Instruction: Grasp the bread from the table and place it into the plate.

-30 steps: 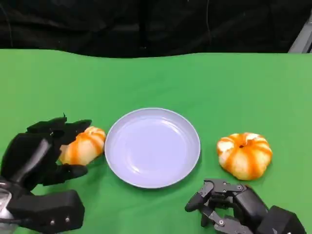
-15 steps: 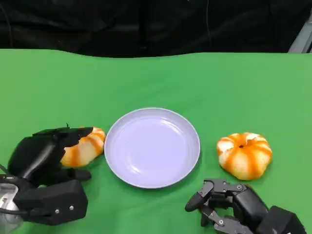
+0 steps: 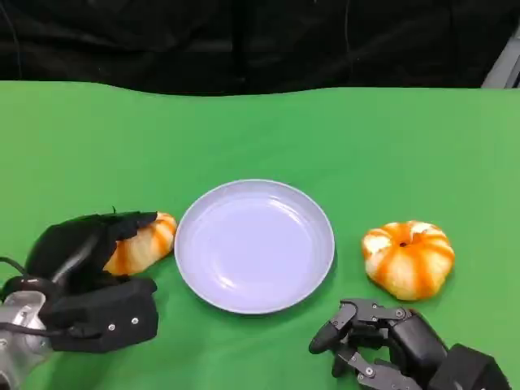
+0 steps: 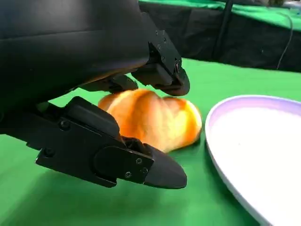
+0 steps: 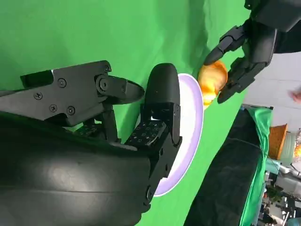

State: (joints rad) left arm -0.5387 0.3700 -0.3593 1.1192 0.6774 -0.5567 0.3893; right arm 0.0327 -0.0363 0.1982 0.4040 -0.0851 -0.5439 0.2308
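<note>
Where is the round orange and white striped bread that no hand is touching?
In the head view, the round orange and white striped bread sits on the green table, right of the lavender plate, just beyond the right hand.

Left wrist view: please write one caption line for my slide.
Left hand with its fingers open around the orange bread on the green table, beside the plate.

Left hand (image 3: 85, 256): lowered and still open over the bread (image 3: 145, 244) (at the plate's left side), fingers now cupping its top, thumb at its near side.
</note>
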